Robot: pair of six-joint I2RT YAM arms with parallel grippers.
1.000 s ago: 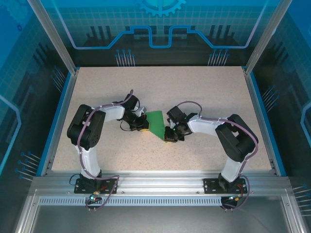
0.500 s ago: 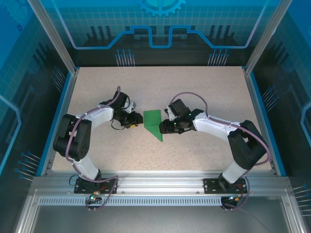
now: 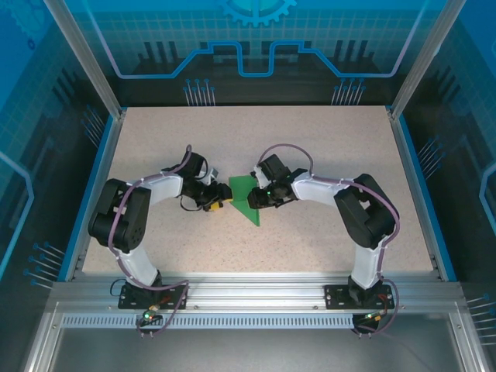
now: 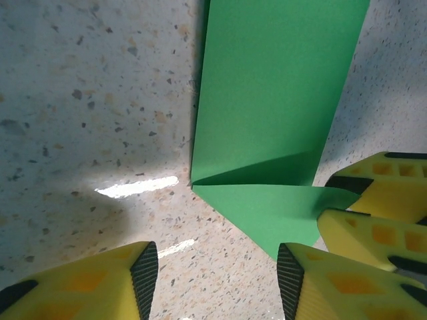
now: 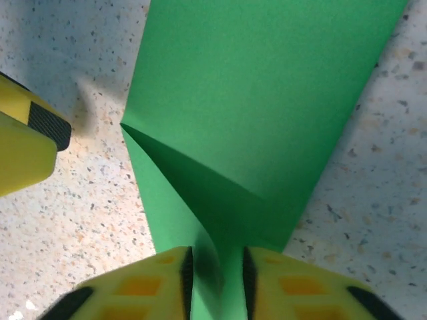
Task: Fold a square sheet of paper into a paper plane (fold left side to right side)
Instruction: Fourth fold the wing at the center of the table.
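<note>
Whereas a second ago both grippers bore on the near part of the square sheet of paper (image 3: 245,195), the left gripper (image 4: 217,277) has since let go. It now stands wide, just left of the sheet in the middle of the table (image 3: 325,147). The right gripper (image 5: 215,273) has moved farther up and narrowed onto a raised fold. Judgement: the crease looks set, and the right arm appears to be re-gripping the partly folded sheet for the next fold.

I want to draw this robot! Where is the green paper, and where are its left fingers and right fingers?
green paper (image 4: 273,87), left wrist view, flat upper panel.
left fingers (image 4: 93,287), left wrist view, yellow body of one finger.
right fingers (image 5: 140,290), right wrist view, yellow finger pinching the paper.
</note>
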